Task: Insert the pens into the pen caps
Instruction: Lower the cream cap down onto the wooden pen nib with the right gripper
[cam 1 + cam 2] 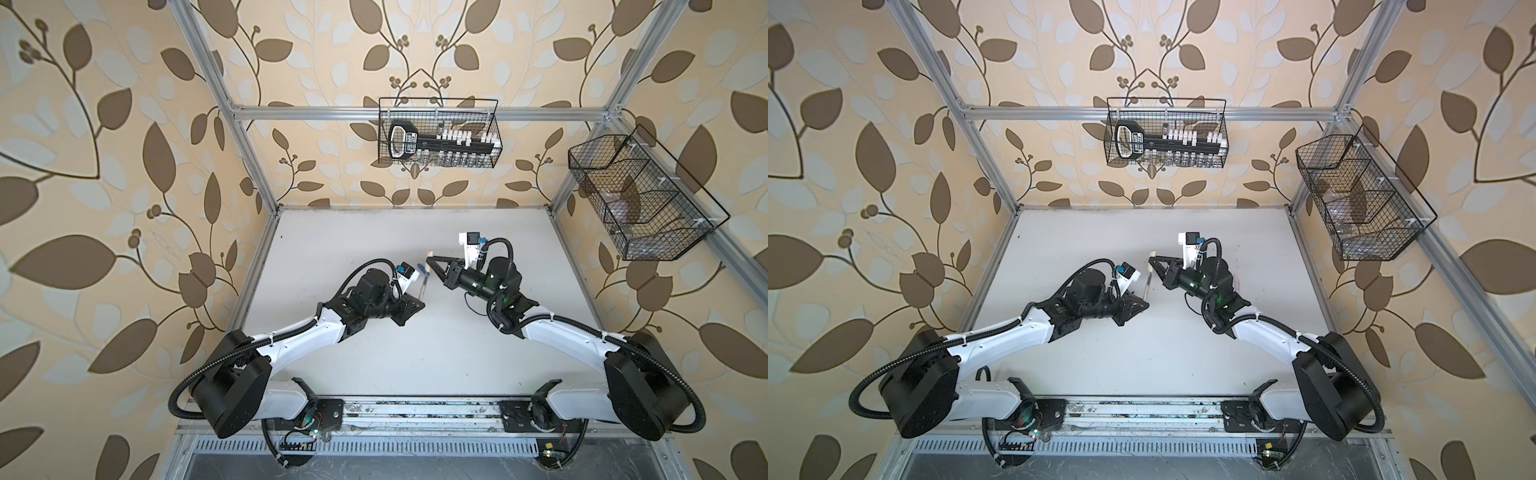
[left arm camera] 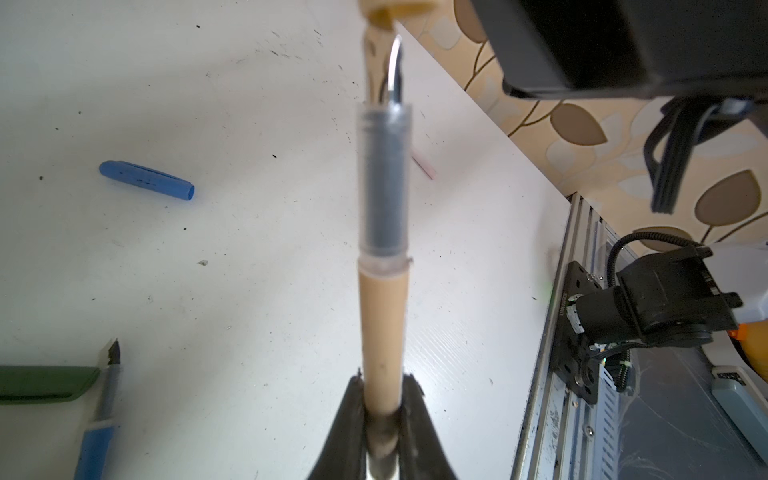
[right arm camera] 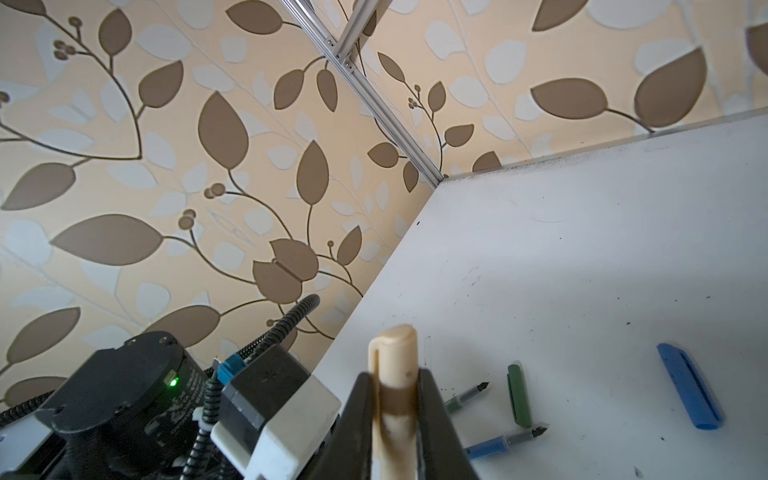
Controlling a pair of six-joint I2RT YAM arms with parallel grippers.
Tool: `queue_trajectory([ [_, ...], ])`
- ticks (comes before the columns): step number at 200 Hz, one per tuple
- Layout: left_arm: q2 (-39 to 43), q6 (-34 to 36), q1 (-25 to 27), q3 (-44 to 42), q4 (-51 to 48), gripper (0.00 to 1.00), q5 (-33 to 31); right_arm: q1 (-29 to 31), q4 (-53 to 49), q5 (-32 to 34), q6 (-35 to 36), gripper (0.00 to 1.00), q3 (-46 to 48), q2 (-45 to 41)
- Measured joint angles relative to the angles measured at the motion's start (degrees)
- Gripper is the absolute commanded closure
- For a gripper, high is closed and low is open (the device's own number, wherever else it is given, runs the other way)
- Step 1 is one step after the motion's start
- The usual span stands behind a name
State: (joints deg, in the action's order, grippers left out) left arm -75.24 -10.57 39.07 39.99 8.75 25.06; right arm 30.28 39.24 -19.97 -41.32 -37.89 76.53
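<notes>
My left gripper [image 2: 382,386] is shut on the lower barrel of the tan pen [image 2: 382,324], which is held off the table. The pen's grey grip section and nib [image 2: 397,70] point at the tan pen cap [image 2: 395,8], close to its mouth. My right gripper [image 3: 392,382] is shut on that tan cap [image 3: 395,365]. In both top views the two grippers [image 1: 419,305] [image 1: 430,259] face each other over mid-table. On the table lie a blue cap [image 2: 145,180], a green cap [image 3: 517,395], a blue pen [image 3: 503,442] and a green pen [image 3: 465,395].
A pale pink piece [image 2: 424,166] lies on the white table [image 1: 374,353], half hidden behind the held pen. Wire baskets hang on the back wall [image 1: 438,133] and the right wall [image 1: 640,195]. Aluminium frame posts stand at the table's corners.
</notes>
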Motion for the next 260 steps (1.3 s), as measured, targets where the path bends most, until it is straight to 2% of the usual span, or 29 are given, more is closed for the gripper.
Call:
queue_trajectory([
  [101, 1.4, 0.0, 0.0, 0.0, 0.0, 0.86, -0.2, 1.0, 0.9, 0.0, -1.0, 0.83, 1.7, 0.1],
  [206, 6.3, 0.0, 0.0, -1.6, -1.7, 0.86, -4.5, 3.9, 0.6, 0.3, -1.0, 0.82, 2.2, -0.2],
  [260, 8.2, 1.3, 0.4, -2.7, -3.0, 0.87, -6.4, 5.5, -5.7, 1.6, 1.8, 0.76, 1.5, -2.8],
])
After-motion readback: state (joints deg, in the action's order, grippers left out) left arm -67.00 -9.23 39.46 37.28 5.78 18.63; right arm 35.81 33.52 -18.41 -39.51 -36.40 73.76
